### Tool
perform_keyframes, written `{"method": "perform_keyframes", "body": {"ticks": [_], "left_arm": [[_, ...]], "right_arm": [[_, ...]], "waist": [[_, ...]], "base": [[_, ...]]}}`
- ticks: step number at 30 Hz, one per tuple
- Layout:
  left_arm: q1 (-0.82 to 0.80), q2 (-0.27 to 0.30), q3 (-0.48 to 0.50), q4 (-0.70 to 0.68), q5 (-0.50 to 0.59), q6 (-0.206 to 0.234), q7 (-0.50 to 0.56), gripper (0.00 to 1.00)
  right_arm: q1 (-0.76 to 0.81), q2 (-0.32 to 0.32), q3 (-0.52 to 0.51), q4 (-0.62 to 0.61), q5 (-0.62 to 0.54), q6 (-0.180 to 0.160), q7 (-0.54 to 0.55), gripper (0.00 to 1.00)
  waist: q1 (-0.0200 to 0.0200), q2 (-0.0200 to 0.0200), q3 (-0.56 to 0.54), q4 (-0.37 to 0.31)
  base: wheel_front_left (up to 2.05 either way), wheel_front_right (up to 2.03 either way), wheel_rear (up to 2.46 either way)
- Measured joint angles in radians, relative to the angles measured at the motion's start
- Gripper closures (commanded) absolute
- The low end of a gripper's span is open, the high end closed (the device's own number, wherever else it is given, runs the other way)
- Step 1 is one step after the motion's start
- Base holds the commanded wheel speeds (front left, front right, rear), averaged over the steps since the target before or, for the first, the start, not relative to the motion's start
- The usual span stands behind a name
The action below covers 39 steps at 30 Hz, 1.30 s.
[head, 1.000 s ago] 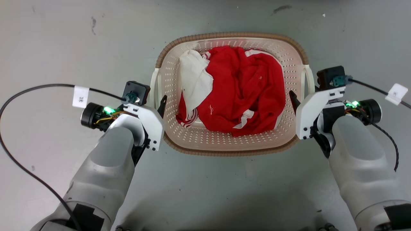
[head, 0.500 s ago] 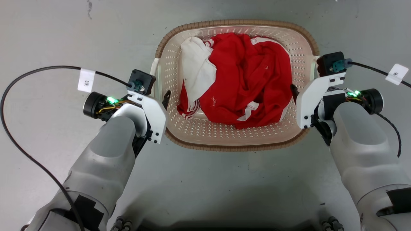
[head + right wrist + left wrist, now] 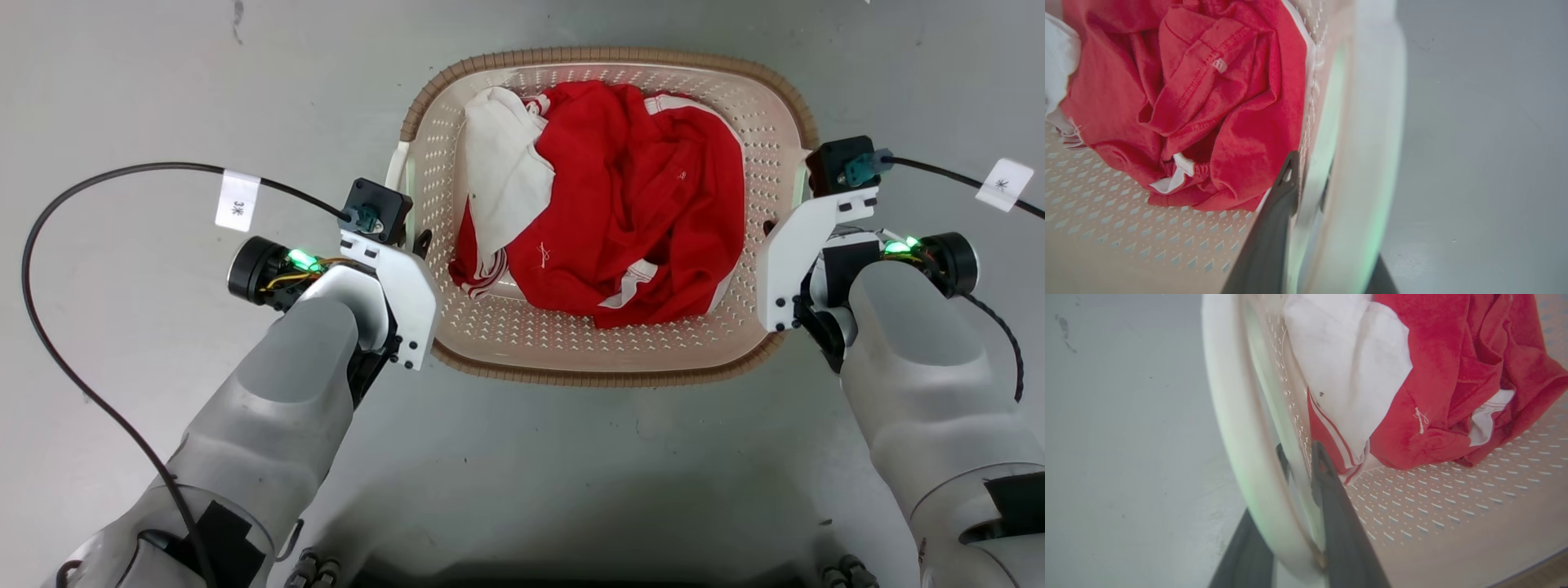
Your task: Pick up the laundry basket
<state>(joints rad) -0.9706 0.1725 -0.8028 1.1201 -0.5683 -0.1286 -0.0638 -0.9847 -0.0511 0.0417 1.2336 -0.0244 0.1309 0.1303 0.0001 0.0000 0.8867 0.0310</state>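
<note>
Grey floor (image 3: 163,82) surrounds the basket (image 3: 604,363), which holds red and white clothes (image 3: 620,212). The left gripper (image 3: 1300,465) and the right gripper (image 3: 1308,171) are each closed on one of its side walls.

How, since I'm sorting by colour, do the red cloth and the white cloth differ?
The red cloth is the larger heap, filling the middle and right; the white cloth is smaller, on the left. The white cloth overlaps the red cloth's left edge. Both lie crumpled in the laundry basket.
</note>
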Motion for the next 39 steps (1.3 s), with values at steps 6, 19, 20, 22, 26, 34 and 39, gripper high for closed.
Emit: {"method": "perform_keyframes", "body": {"ticks": [6, 19, 20, 22, 26, 34, 39], "left_arm": [[0.015, 0.03, -0.081, -0.034, -0.084, 0.001, 0.037, 1.0], [0.113, 0.128, -0.288, -0.17, -0.334, 0.001, 0.251, 1.0], [0.122, 0.136, -0.3, -0.187, -0.36, 0.001, 0.269, 1.0], [0.137, 0.151, -0.332, -0.217, -0.408, 0.001, 0.312, 1.0], [0.16, 0.191, -0.39, -0.261, -0.474, 0.001, 0.361, 1.0], [0.199, 0.23, -0.449, -0.316, -0.552, 0.001, 0.429, 1.0], [0.233, 0.244, -0.463, -0.341, -0.593, 0.001, 0.495, 1.0]], "right_arm": [[0.002, 0.001, 0.006, 0.017, 0.009, 0.0, 0.022, 1.0], [0.071, 0.006, 0.119, 0.045, 0.115, 0.0, 0.247, 1.0], [0.078, 0.006, 0.125, 0.045, 0.132, 0.0, 0.274, 1.0], [0.096, 0.002, 0.152, 0.047, 0.17, 0.0, 0.332, 1.0], [0.113, 0.008, 0.205, 0.048, 0.197, 0.0, 0.403, 1.0], [0.184, 0.008, 0.298, 0.017, 0.282, 0.0, 0.51, 1.0], [0.235, 0.006, 0.337, -0.003, 0.343, 0.0, 0.561, 1.0]], "waist": [[0.0, 0.0, -0.044, -0.003], [-0.0001, 0.0, -0.275, -0.018], [-0.0001, 0.0, -0.297, -0.019], [-0.0002, 0.0, -0.341, -0.022], [-0.0002, 0.0, -0.43, -0.029], [-0.0003, 0.0, -0.6, -0.045], [-0.0003, 0.0, -0.696, -0.056]], "base": [[0.0, 0.0, 0.0], [0.0, 0.0, 0.0], [0.0, 0.0, 0.0], [0.0, 0.0, 0.0], [0.0, 0.0, 0.0], [0.0, 0.0, 0.0], [0.0, 0.0, 0.0]]}}
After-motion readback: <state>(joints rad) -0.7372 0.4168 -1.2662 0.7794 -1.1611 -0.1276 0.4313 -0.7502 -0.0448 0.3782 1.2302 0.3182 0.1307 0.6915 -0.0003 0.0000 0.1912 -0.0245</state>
